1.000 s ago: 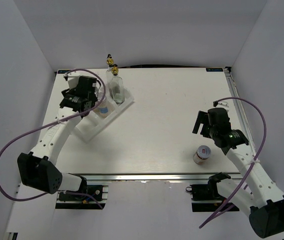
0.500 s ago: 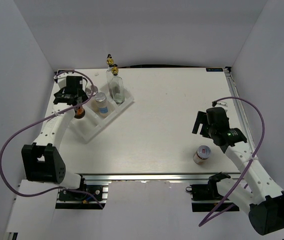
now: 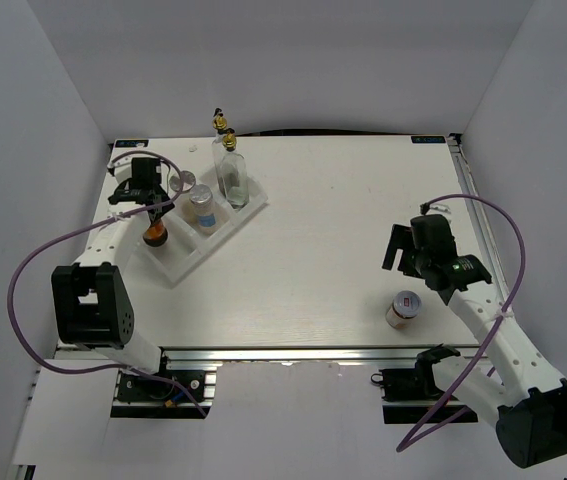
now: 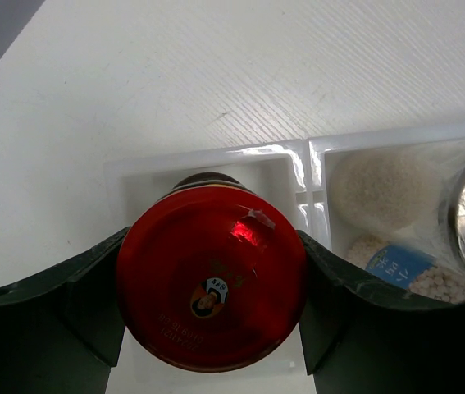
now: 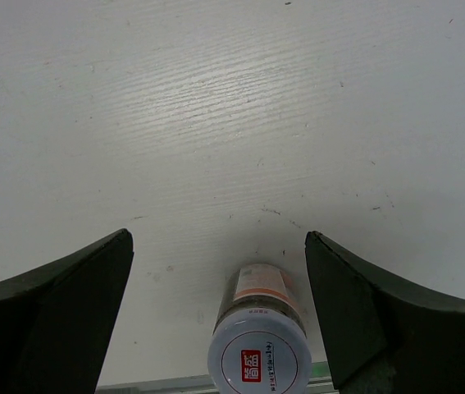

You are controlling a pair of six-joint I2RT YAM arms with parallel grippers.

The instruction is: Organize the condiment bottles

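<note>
White table point(image 3: 333, 230), walled on three sides by pale panels. Item one: white compartmented rack point(image 3: 177, 263), laid diagonally at the far left of the table. Item two: red-lidded brown jar point(image 4: 216, 300), gripped at the lid by the left gripper point(image 4: 212, 254), both fingers being pressed against its sides; the jar is held upright over the rack's end compartment. Item three: white shaker point(image 3: 200, 206) with silver lid and blue label, stood in the neighbouring compartment. Item four: second silver lid point(image 3: 185, 180), seen just behind it; its compartment cannot be told. Item five: clear cruet point(image 3: 232, 176), stood at the rack's far end. Item six: second cruet point(image 3: 220, 124), seen just behind, at the far edge. Item seven: small white-lidded jar point(image 5: 259, 355), stood upright near the front edge, just beside the right gripper point(image 5: 217, 240), whose jaws are spread wide and nothing is held.
</note>
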